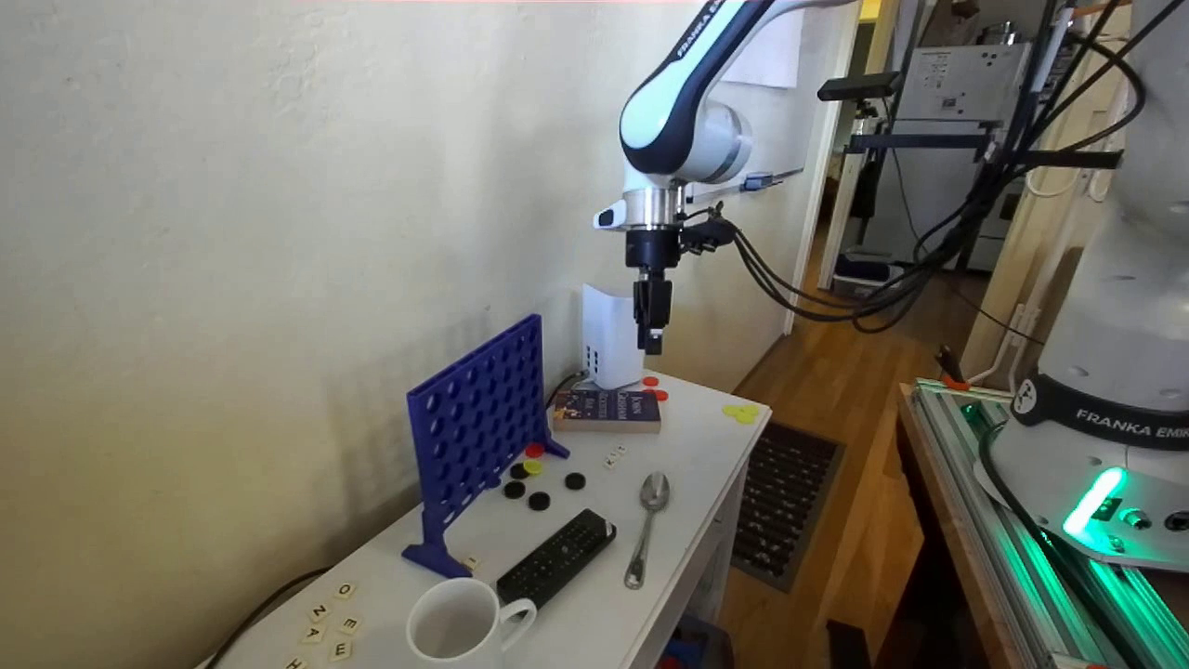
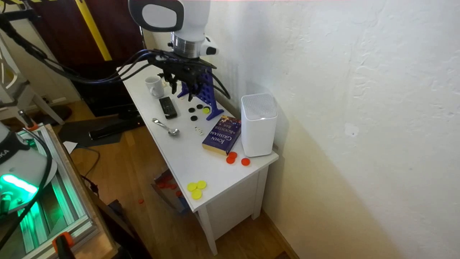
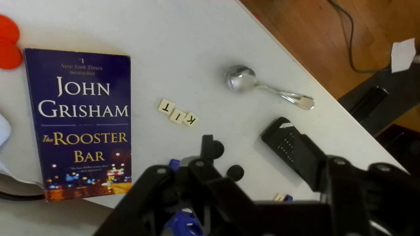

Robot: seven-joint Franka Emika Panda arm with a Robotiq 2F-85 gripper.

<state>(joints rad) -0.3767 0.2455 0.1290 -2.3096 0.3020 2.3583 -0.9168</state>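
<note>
White rectangular table (image 1: 701, 437), which we find beside a pale, rough-plastered wall (image 1: 232, 232).

One black, two-fingered robot gripper (image 1: 650, 342), hanging over the table. We see its slim black fingers (image 3: 207, 147) standing well apart, with nothing held between them.

Nearest to it in the wrist view, on the tabletop below:
- one long black plastic remote control (image 1: 557, 557), partly hidden there by a finger;
- flat, round black discs (image 1: 539, 501), four of which we count in an exterior view, lying loose between the remote control and one upright blue plastic grid (image 1: 478, 418) pierced with round holes.

Round about, we list:
- one flat yellow disc (image 1: 532, 467) and one flat red disc (image 1: 534, 451), near the foot of the grid;
- one shiny metal spoon (image 1: 654, 492), beside the remote control;
- one white, loop-handled mug (image 1: 455, 627), near one end of the remote control;
- three square cream letter tiles (image 3: 177, 116), reading K, I and T;
- one dark blue paperback (image 3: 82, 126), its cover reading John Grisham, The Rooster Bar;
- one tall white box (image 2: 259, 133) with a perforated top, just beside the paperback;
- three flat red discs (image 2: 230, 160), near both paperback and box;
- three flat yellow discs (image 2: 196, 194), near a table corner.
</note>
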